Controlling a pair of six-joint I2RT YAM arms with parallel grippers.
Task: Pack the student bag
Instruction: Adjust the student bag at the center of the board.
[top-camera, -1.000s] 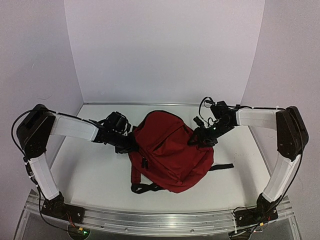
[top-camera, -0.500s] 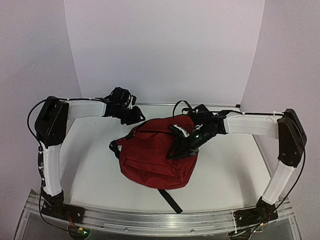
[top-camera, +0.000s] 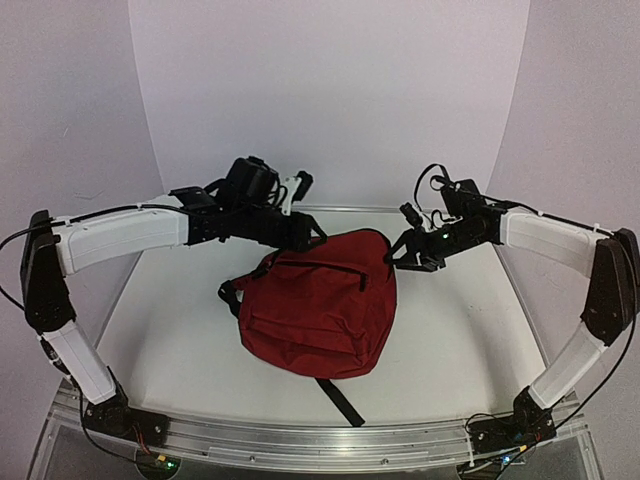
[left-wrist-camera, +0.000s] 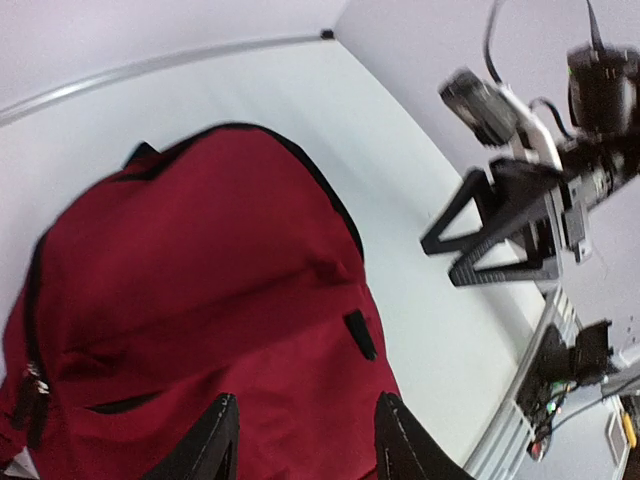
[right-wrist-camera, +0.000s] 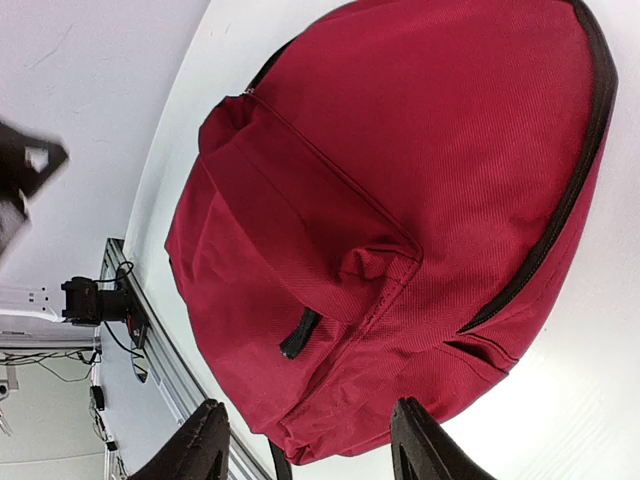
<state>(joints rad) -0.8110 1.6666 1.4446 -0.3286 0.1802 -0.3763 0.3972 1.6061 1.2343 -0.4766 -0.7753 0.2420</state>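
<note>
Right end effector (top-camera: 400, 253) has drawn back off student bag (top-camera: 320, 312).

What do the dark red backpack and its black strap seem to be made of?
The dark red backpack looks like matt woven synthetic cloth: a fine ribbed weave shows and it sags in soft folds. Its black strap looks like flat webbing, though too small to be sure.

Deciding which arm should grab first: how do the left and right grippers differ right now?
The left gripper is at the student bag's far left edge; the right gripper is at its far right edge. The left gripper points rightward at the bag, the right gripper leftward. Both are open, holding nothing.
</note>
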